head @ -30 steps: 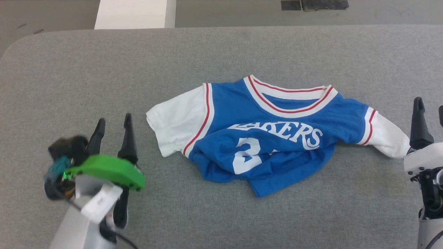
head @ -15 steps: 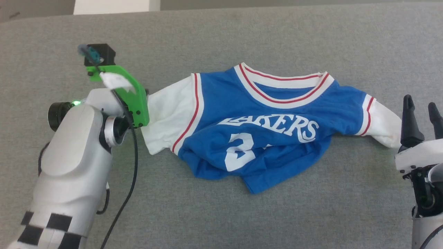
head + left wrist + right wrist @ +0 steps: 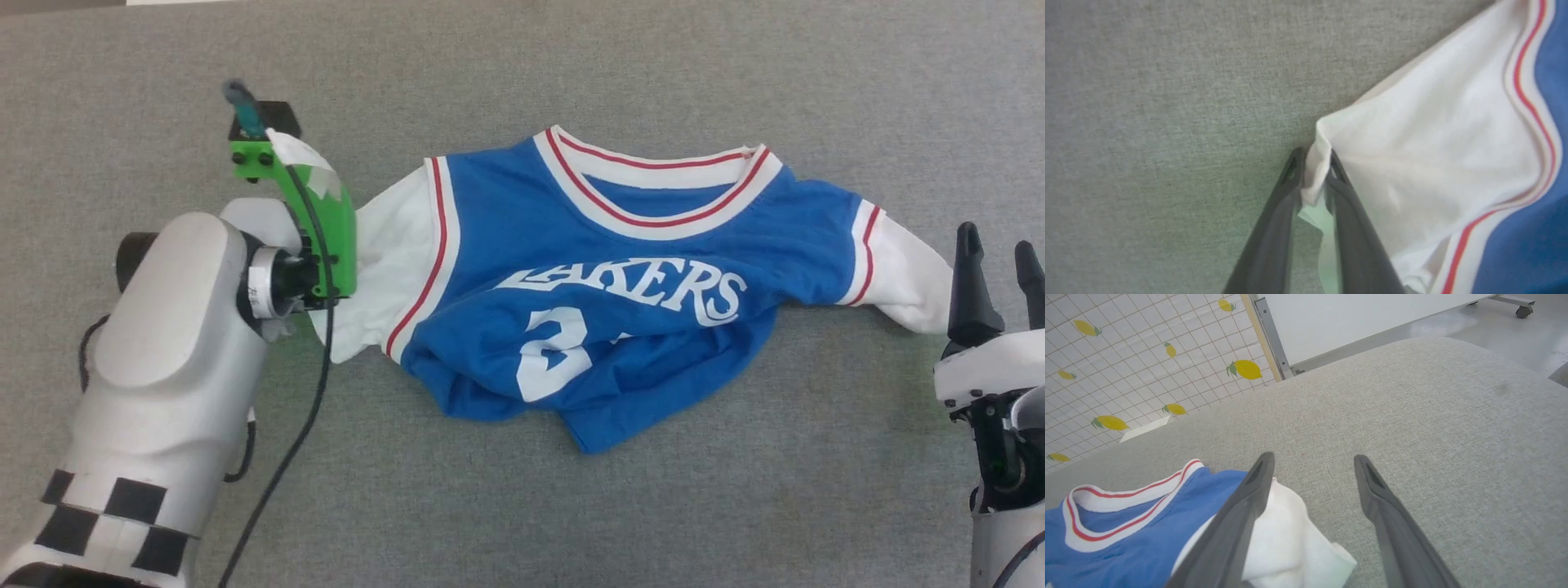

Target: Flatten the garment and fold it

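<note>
- While the garment (image 3: pixel 620 286) lies rumpled mid-frame, the head view's green mount (image 3: pixel 343 245) hides the fingers.
- Left wrist view: left gripper (image 3: pixel 1314 157) pinches its white sleeve (image 3: pixel 1433 143) at the edge.
- Right wrist view: right gripper (image 3: pixel 1312 461) gapes, empty.

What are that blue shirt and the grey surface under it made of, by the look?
Shirt: soft, matte knit cloth, maybe cotton or polyester; it creases and bunches at the hem. Surface: matte woven fabric cover; a fine flecked weave shows close up.
</note>
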